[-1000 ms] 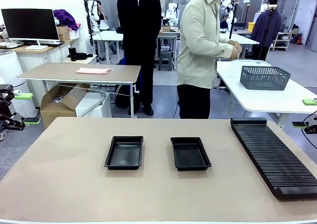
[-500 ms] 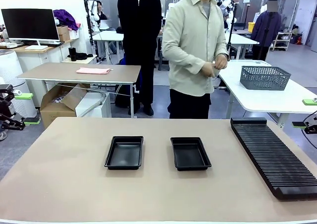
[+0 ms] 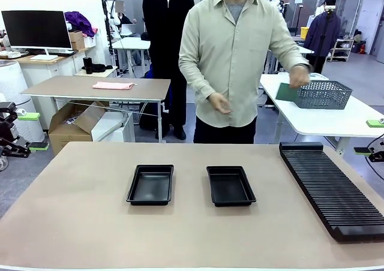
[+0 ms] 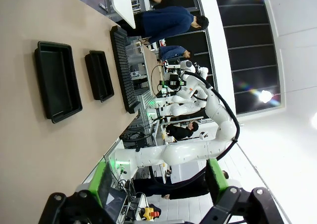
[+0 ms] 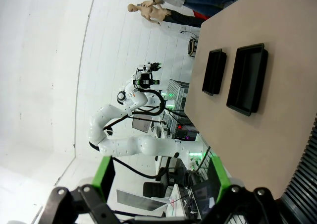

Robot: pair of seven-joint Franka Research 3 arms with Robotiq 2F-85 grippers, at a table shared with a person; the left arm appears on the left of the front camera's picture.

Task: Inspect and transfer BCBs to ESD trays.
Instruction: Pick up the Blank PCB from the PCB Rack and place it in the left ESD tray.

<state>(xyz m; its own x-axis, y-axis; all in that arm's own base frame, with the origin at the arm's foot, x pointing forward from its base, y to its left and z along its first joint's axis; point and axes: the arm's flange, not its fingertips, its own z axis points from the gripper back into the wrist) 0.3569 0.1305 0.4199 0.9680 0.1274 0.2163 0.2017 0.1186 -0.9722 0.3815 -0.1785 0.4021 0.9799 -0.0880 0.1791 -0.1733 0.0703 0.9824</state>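
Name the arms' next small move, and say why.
Probably hold the open left gripper and right gripper parked: the green board is in the person's hand beside the mesh basket, away from this table, and both trays lie empty, so there is nothing to grasp yet.

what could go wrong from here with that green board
The person's hand holds the green circuit board in the air beside the grey mesh basket: it might knock the rim or slip. The left gripper and right gripper stand open; if either reaches in as the person brings the board over, they could collide.
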